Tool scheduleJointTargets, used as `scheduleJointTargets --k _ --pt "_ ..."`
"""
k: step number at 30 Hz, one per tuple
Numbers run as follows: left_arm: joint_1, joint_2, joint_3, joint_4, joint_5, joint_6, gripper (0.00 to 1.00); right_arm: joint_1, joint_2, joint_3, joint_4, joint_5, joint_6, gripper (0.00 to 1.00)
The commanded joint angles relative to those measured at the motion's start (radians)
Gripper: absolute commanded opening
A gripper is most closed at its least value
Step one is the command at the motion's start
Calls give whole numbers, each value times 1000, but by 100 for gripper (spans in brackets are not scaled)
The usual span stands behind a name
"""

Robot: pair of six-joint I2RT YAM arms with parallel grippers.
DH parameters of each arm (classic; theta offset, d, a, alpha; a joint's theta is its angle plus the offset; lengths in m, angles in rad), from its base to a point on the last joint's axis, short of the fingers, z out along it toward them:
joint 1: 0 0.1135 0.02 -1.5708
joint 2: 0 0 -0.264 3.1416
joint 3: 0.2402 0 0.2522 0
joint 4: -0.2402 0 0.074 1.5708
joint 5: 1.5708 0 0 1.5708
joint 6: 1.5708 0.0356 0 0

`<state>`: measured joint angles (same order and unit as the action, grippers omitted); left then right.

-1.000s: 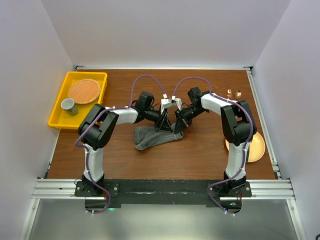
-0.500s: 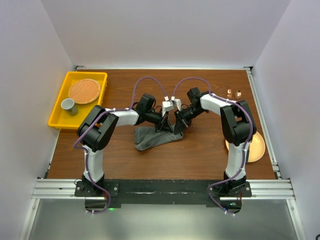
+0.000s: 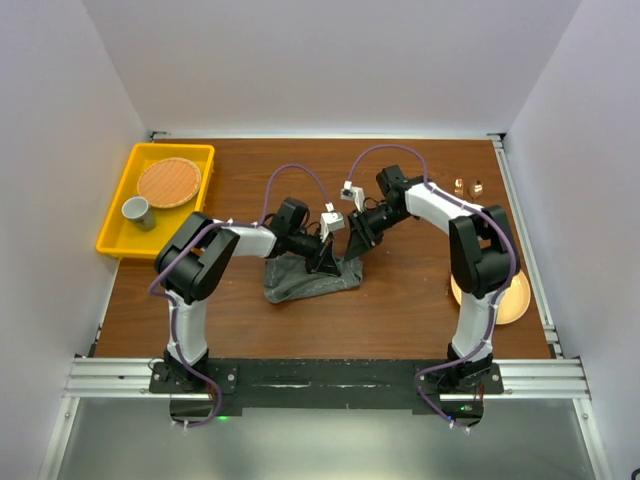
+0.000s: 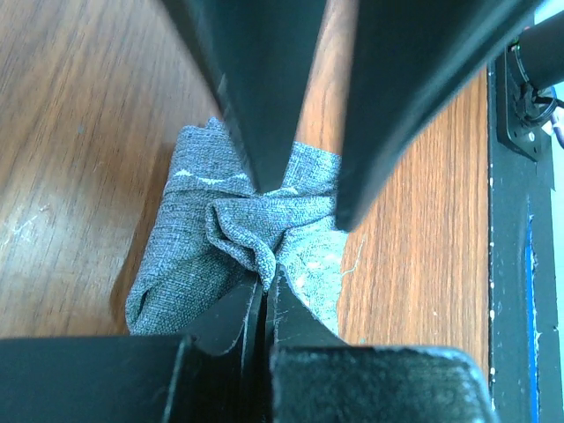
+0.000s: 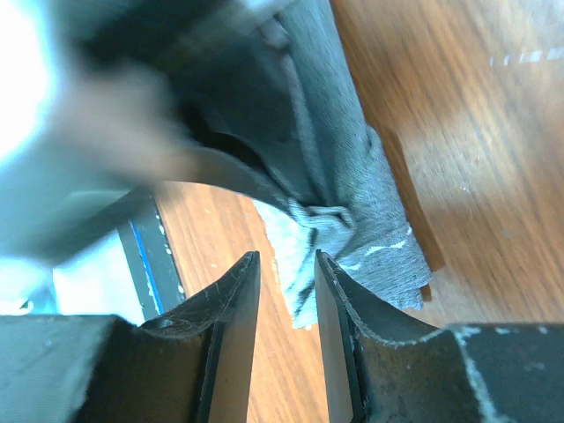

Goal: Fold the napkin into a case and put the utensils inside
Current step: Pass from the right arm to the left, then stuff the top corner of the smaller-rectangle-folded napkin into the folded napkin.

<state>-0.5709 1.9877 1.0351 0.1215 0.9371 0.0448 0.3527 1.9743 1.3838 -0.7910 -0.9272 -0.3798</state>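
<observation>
Wooden table (image 3: 400, 300) between white walls: both arms reached inward, elbows out, meeting mid-table over the bunched napkin (image 3: 300, 285). Left gripper (image 4: 264, 295) was pressed together, pinching a fold of it. Right gripper (image 5: 286, 264) stood slightly parted, nothing between its fingers, cloth just beyond. Wood lay open around the cloth; utensils (image 3: 467, 186) sat far right, too small to make out

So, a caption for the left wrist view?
Left gripper pinching the crumpled grey napkin on a wooden table.
</observation>
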Motion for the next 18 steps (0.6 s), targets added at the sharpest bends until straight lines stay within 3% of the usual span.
scheduleJointTargets --k 1,13,18 --pt "0 6 -29 29 -17 -25 0 -3 -101 44 32 10 71 34" --pt "6 10 -43 69 -15 -37 0 34 -158 -58 119 243 128 13" --pt "12 19 -44 66 -12 -66 0 71 -167 -123 150 313 131 14"
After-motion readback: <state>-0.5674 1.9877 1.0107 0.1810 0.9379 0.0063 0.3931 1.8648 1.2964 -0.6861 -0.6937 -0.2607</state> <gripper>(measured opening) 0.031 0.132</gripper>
